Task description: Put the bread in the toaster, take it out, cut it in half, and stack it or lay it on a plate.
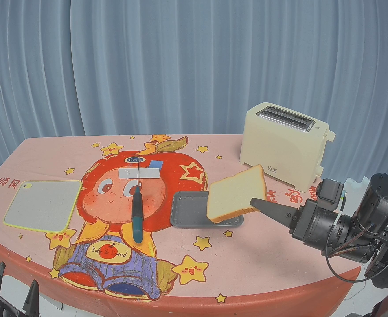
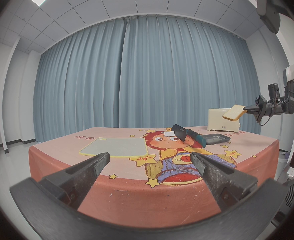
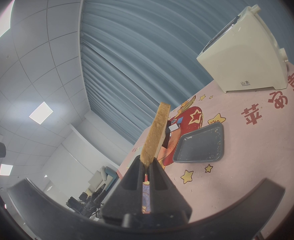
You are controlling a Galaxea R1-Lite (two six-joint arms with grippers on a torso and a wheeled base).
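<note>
Holding the bread slice [image 1: 235,194] in the right gripper [image 1: 253,201], jaws clamped on the crust of one edge, probably to leave most of the slice free to drop into a slot. Held clear of the tabletop [image 1: 264,260], tilted, above the right end of the dark grey tray [image 1: 187,208] and just short of the toaster [image 1: 282,148], toward the far right corner. Judged as the carry to the toaster: not yet upright, not yet over the slots on top.

Seen edge-on from the right wrist, pinched only at the crust; likely to flex or slip if swung fast.

Keeping the left gripper [image 2: 149,155] low, off the front left corner, jaws apart and holding nothing, well out of the carry's way.

Along the left edge, a cutting board [image 1: 42,205] with a yellow-green rim. At the middle, a teal-handled knife [image 1: 137,203], blade toward the far edge, its tip by a white strip [image 1: 139,172]. Between slice and toaster, no obstacle but the toaster's own near wall, to be cleared by rising first.
</note>
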